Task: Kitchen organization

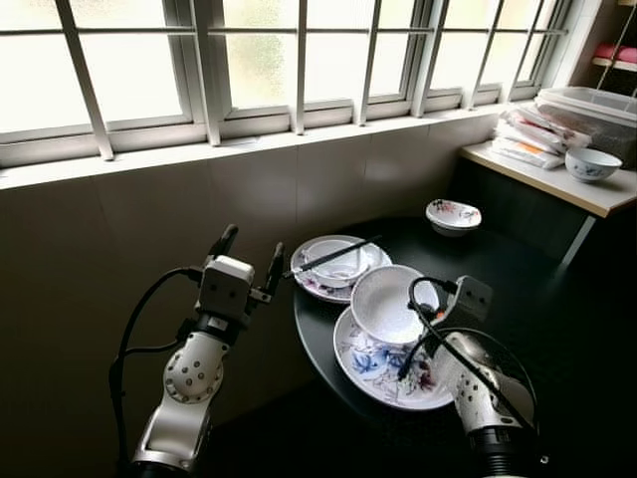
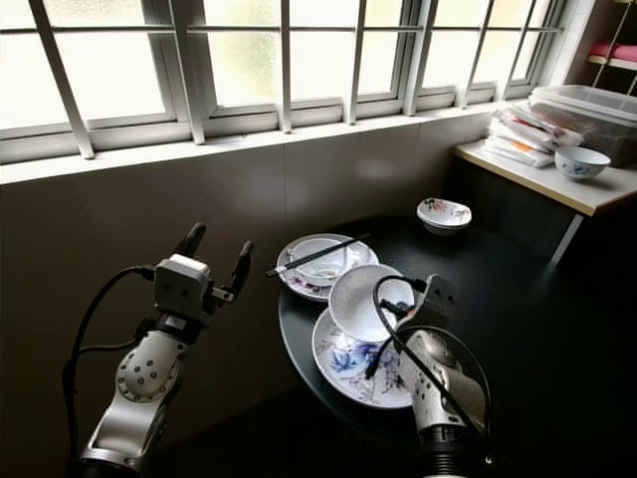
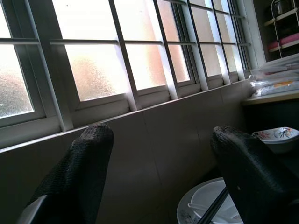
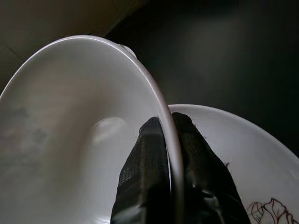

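My right gripper [image 4: 170,154] is shut on the rim of a white bowl [image 1: 386,304], one finger inside and one outside. The bowl hangs tilted over a large blue-flowered plate [image 1: 373,370] at the near edge of the round black table [image 1: 518,289]. Behind it, a second flowered plate [image 1: 311,284] carries a small white bowl [image 1: 338,269] with black chopsticks [image 1: 333,256] laid across it. Raised off the table's left side, my left gripper [image 1: 253,247] is open and holds nothing. It faces the wall and those chopsticks [image 3: 212,210].
A small flowered bowl [image 1: 453,214] sits at the table's far side. A pale counter [image 1: 597,194] at the right carries a patterned bowl [image 1: 592,162], packets [image 1: 532,134] and a clear container [image 1: 597,105]. The tiled wall [image 1: 149,229] and barred window [image 1: 299,60] close the far side.
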### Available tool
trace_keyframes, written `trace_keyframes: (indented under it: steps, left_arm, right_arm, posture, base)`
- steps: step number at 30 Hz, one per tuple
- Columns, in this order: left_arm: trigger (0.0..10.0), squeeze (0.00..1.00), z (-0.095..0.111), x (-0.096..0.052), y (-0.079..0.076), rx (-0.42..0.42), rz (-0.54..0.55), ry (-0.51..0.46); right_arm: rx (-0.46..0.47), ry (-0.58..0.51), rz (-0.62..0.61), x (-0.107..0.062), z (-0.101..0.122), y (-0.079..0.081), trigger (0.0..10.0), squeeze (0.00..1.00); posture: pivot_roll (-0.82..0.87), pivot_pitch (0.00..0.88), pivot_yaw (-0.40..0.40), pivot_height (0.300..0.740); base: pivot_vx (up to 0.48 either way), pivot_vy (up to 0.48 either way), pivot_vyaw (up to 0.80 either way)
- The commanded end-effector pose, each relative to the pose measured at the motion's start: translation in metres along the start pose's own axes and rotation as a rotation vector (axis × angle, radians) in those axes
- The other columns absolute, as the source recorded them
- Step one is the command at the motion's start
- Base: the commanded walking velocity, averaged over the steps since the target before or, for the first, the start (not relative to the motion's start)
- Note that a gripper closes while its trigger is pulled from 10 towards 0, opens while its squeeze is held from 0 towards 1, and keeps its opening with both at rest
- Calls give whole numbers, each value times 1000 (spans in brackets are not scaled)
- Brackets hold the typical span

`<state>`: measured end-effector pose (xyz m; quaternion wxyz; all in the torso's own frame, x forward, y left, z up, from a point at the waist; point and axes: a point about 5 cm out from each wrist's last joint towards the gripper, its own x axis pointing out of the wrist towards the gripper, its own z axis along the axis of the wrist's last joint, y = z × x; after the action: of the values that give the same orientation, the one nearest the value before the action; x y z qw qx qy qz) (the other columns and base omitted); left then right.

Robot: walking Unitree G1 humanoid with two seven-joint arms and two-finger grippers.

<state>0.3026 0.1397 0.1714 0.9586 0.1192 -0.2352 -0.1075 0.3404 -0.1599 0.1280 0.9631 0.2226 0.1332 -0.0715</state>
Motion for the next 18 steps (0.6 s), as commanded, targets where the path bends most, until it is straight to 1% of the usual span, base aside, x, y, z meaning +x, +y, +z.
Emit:
trace_keyframes:
  steps: [1, 3, 5, 7, 8, 10, 14, 18]
  left_arm:
    - [10000, 0, -3, 1, 1, -3, 8, 22]
    - [10000, 0, -6, 0, 2, -16, 18, 48]
    - [10000, 0, -9, 0, 6, -44, 33, 70]
    - [10000, 0, -9, 0, 7, -45, 35, 72]
    - [10000, 0, -9, 0, 8, -31, 37, 67]
    - [10000, 0, -8, 1, 8, -30, 38, 65]
    - [10000, 0, -7, 1, 9, -18, 46, 58]
    - [10000, 0, -5, 0, 11, -1, 57, 40]
  right_arm:
    - [2, -123, 61, -3, 24, 13, 0, 0]
    - [-19, -218, 123, -7, 38, 23, 0, 0]
    - [-53, -299, 194, -11, 50, 35, 0, 0]
    - [-69, -319, 210, -13, 52, 38, 0, 0]
    - [-100, -356, 249, -15, 56, 45, 0, 0]
    - [-122, -369, 279, -16, 57, 50, 0, 0]
    - [-140, -389, 307, -18, 57, 55, 0, 0]
    - [-150, -408, 329, -19, 57, 56, 0, 0]
  posture:
    - [-40, 0, -49, 740]
    - [-39, 0, -50, 740]
    - [-39, 0, -51, 740]
    - [-39, 0, -51, 740]
    - [-37, 0, -53, 740]
    - [-35, 0, -54, 740]
    - [-34, 0, -55, 740]
    - [-34, 0, -55, 740]
  base:
    - [0, 0, 800]
    - [0, 0, 800]
    - [0, 480, 800]
    - [0, 480, 800]
    - [0, 480, 800]
    - [0, 480, 800]
    - [0, 480, 800]
    - [0, 0, 800]
